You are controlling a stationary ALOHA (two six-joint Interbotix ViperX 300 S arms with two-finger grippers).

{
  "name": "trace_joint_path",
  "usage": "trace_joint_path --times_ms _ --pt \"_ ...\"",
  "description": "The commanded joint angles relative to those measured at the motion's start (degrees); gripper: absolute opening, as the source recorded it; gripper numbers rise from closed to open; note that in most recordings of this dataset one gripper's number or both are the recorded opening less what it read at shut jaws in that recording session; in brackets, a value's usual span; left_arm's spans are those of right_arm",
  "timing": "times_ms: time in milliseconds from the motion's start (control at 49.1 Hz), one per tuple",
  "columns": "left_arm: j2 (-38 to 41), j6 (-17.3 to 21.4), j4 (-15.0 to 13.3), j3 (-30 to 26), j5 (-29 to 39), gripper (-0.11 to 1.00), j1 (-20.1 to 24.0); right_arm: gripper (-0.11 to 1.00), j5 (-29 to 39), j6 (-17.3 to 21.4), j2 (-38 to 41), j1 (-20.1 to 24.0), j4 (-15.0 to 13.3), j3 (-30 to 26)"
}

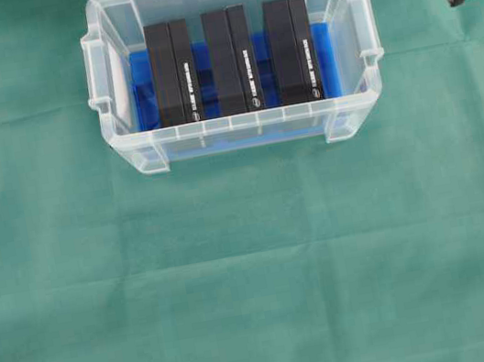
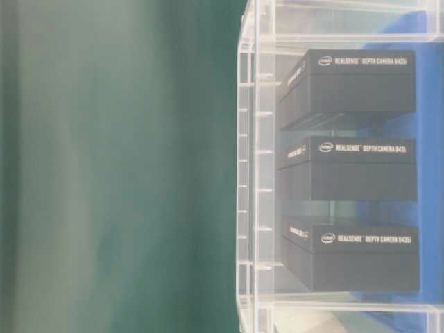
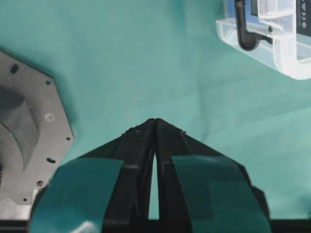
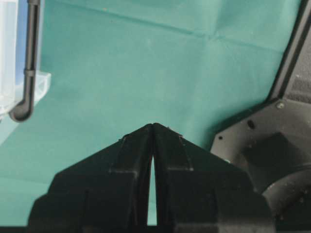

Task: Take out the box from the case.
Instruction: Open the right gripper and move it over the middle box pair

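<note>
Near the tabletop's far edge, three RealSense boxes (image 1: 232,61) fill the case (image 1: 126,154); both grippers (image 3: 154,121) (image 4: 153,125) closed, empty; tight spacing risks snagging neighbours.

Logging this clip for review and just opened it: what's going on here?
Nothing is being handled yet. Three black boxes, left, middle and right, stand side by side in the clear case on the green cloth. The left gripper and right gripper are both shut and empty, over the cloth off to either side of the case. No box has come out.
</note>
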Motion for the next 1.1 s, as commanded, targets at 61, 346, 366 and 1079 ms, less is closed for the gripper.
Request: trace_joint_path --times_ms 61,346,366,1079 --pt "0.09 0.0 -0.09 -1.49 -0.18 0.01 0.18 0.03 -1.58 -0.09 -0.09 -0.09 -0.26 -1.41" --pt "0.0 0.26 -0.09 -1.32 -0.26 0.1 0.26 0.03 -2.46 -0.09 -0.09 -0.18 -1.49 -0.97" --pt "0.0 0.26 -0.09 -1.41 -0.26 0.12 0.26 0.03 -2.46 -0.09 -0.09 -0.09 -1.58 -0.97" --pt "0.0 0.26 0.09 -1.14 -0.79 0.93 0.79 0.94 -1.76 2.11 -0.26 -0.09 -3.43 -0.62"
